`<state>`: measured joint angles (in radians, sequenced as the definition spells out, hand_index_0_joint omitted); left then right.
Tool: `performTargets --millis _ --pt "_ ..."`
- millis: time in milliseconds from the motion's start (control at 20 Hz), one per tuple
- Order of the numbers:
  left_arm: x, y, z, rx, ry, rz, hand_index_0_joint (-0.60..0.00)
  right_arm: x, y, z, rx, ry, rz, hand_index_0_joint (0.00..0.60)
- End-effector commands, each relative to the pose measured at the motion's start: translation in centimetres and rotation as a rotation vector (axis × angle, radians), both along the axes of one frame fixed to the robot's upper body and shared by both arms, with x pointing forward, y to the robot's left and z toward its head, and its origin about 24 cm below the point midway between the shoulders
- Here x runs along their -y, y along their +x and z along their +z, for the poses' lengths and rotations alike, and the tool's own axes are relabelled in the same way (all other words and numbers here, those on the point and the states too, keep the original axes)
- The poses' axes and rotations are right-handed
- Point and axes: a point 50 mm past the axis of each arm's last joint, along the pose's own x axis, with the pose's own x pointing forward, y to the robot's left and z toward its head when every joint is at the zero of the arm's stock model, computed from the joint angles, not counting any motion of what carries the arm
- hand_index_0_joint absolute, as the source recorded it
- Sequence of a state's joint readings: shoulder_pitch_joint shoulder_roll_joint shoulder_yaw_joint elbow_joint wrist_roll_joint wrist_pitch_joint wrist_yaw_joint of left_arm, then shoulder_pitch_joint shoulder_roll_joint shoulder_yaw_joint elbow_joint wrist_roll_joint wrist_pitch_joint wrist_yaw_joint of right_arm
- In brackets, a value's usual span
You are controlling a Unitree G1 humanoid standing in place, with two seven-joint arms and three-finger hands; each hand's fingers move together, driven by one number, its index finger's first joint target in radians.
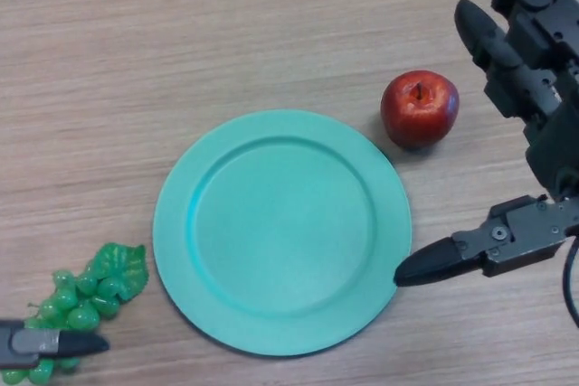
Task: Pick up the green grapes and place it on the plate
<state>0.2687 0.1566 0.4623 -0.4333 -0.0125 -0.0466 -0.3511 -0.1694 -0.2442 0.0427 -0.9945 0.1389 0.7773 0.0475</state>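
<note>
Left hand over green grapes, grip unclear; right hand spread wide, empty

Robot test bench, likely a lab.
Seen only as a bare wood-grain table with staged props: teal plate, glossy red apple, plastic-looking green grapes, black robot hands over them. Nothing of the room beyond shown.

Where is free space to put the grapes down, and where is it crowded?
The plate is bare across its whole face. Bare table runs above it, left of the apple. The right side is crowded by the right hand; the grapes lie bottom-left by the left hand.
</note>
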Motion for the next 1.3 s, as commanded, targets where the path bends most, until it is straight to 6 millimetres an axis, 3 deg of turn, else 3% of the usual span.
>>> performTargets --millis 50,250,350,450,500,650,700,750,1000,1100,1300 --pt "-1.5 -1.7 1.3 0.086 0.169 0.003 0.000 -0.3 -1.1 2.4 0.183 0.025 0.018 0.000" --pt "-2.5 -2.1 -1.9 -0.035 0.138 0.034 0.000 -0.8 -1.0 2.5 0.170 0.037 0.034 0.000" --pt "-3.1 -1.7 -2.0 -0.038 0.050 0.062 0.000 -0.9 -0.9 2.5 0.165 0.037 0.040 0.000" --pt "-3.3 -0.8 -2.4 -0.045 0.092 0.120 0.000 -1.1 -0.9 2.5 0.161 0.041 0.045 0.000" --pt "-3.3 -0.8 -2.5 -0.045 0.091 0.126 -0.050 -1.1 -0.9 2.5 0.161 0.041 0.045 0.000" --pt "-3.4 -0.4 -2.8 -0.027 0.109 0.173 -0.450 -1.2 -0.8 2.5 0.159 0.049 0.050 0.000" --pt "-3.4 -0.1 -3.5 -0.035 0.198 0.198 -0.550 -1.2 -0.9 2.6 0.160 0.055 0.053 0.000" --pt "-3.4 0.1 -5.1 -0.086 0.379 0.224 -0.600 -1.1 -0.9 2.6 0.162 0.064 0.055 0.000" --pt "-3.7 -0.3 -7.3 -0.210 0.612 0.239 -0.600 -0.9 -0.9 2.7 0.167 0.058 0.052 0.000" --pt "-3.9 -0.5 -6.9 -0.213 0.667 0.226 -0.600 -0.9 -0.9 2.7 0.167 0.056 0.053 0.000" --pt "-5.0 -0.8 -4.0 -0.154 0.768 0.258 -0.600 -1.1 -0.9 2.8 0.161 0.072 0.064 0.000"
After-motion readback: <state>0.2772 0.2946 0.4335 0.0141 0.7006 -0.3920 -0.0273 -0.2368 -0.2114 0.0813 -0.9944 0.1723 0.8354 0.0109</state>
